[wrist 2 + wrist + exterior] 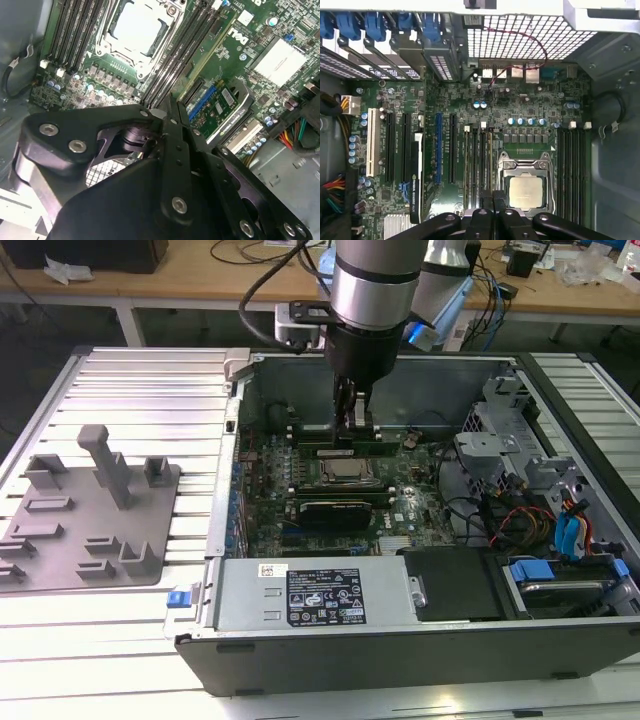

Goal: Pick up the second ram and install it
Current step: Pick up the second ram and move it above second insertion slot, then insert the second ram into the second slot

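End effector point(356, 430): one, lowered inside the computer case point(400, 655), fingers drawn almost together and pinching the upper edge of the stick.

Second ram point(385, 448): one green stick, held between the fingertips and hanging directly below the end effector. It lies lengthwise along the memory slots. In the second wrist view its pale edge point(210, 57) runs out from the fingertips over the slot bank. Whether it is seated in a slot cannot be told.

CPU socket point(345, 475): one, just beside the end effector, metal lid showing.

Memory slot banks point(570, 165): two, four slots each, one on either side of the socket.

Black card point(335, 511): one, near the end effector, beyond the socket from the held stick in the exterior view.

Power supply point(310, 595): one, labelled, well apart from the end effector.

Grey holder plate point(90, 530): one, with raised blocks, on the ribbed surface point(130, 390) outside the case, well apart from the end effector.
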### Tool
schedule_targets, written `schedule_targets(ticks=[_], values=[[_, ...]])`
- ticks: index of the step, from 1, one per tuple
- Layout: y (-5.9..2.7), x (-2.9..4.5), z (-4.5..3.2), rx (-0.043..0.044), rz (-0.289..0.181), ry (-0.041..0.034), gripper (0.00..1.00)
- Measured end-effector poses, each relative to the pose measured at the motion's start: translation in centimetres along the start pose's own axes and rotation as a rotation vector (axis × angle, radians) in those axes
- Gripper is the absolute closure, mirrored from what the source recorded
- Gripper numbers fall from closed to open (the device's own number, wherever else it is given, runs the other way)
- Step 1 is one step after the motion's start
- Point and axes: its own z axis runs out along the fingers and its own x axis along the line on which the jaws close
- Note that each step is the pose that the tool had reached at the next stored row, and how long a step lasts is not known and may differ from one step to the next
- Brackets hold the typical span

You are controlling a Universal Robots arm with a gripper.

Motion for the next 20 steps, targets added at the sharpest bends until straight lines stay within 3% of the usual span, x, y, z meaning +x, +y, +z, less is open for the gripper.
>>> schedule_targets(ticks=[4, 8, 20], values=[[-0.05, -0.01, 1.16, 0.0000, 0.004, 0.0015, 0.91], [-0.08, 0.00, 1.66, 0.0003, 0.020, 0.0050, 0.91], [-0.08, 0.00, 1.75, 0.0003, 0.020, 0.0053, 0.91]])
